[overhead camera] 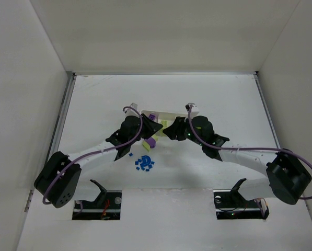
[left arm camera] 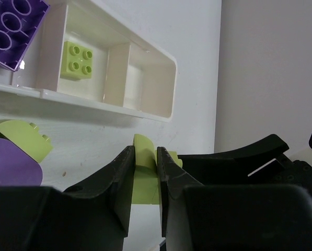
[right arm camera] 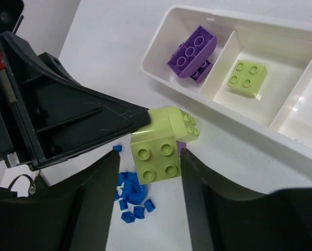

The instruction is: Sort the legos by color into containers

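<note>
A yellow-green brick [right arm camera: 156, 154] is clamped between the narrow fingers of the left gripper [left arm camera: 145, 151], in the air just beside the tray [right arm camera: 250, 124]. The right gripper [right arm camera: 149, 157] is spread wide around this brick. In the tray, 1 purple brick [right arm camera: 192, 52] is seen in the end compartment and 1 green brick [right arm camera: 246, 78] in the middle one. Blue pieces [right arm camera: 130, 196] are scattered near.
</note>
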Controlling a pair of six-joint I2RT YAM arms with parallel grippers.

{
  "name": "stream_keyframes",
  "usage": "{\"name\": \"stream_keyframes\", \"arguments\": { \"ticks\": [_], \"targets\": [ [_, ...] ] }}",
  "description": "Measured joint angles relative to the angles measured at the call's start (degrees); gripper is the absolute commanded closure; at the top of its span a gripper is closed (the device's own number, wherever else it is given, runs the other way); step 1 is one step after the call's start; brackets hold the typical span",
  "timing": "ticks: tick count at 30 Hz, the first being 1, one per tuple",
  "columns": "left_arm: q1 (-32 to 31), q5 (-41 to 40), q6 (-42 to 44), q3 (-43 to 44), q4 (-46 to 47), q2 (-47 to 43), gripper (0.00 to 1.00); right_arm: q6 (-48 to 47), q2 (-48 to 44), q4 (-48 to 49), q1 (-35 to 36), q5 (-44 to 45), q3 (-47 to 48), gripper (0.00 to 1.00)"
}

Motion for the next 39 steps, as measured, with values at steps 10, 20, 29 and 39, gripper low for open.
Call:
{"name": "stream_keyframes", "arguments": {
  "ticks": [10, 20, 29, 39],
  "targets": [
    [0.0, -0.42, 0.42, 0.0, -0.42, -0.33, 0.96, -0.28, 0.09, -0.59, -0.33, -0.33, 0.0, 0.68],
    [1.03, 1.05, 0.46, -0.83, 0.22, -1.75, 0.96, 1.68, -2.47, -0.15, -4.07, -5.16, -1.18, 0.69],
    [2.36, 0.63, 0.68, -1.77, -0.39, -2.21, 0.96, 4.15, -3.74, 2.12, -8.09, -7.02, -1.68, 0.69],
    [4.11, -0.57, 2.89, -1.86, -2.03, -8.37, 0.95, 1.9, 7.45, 0.13, -8.2, -1.38, 5.16, 0.66]
  ]
}}
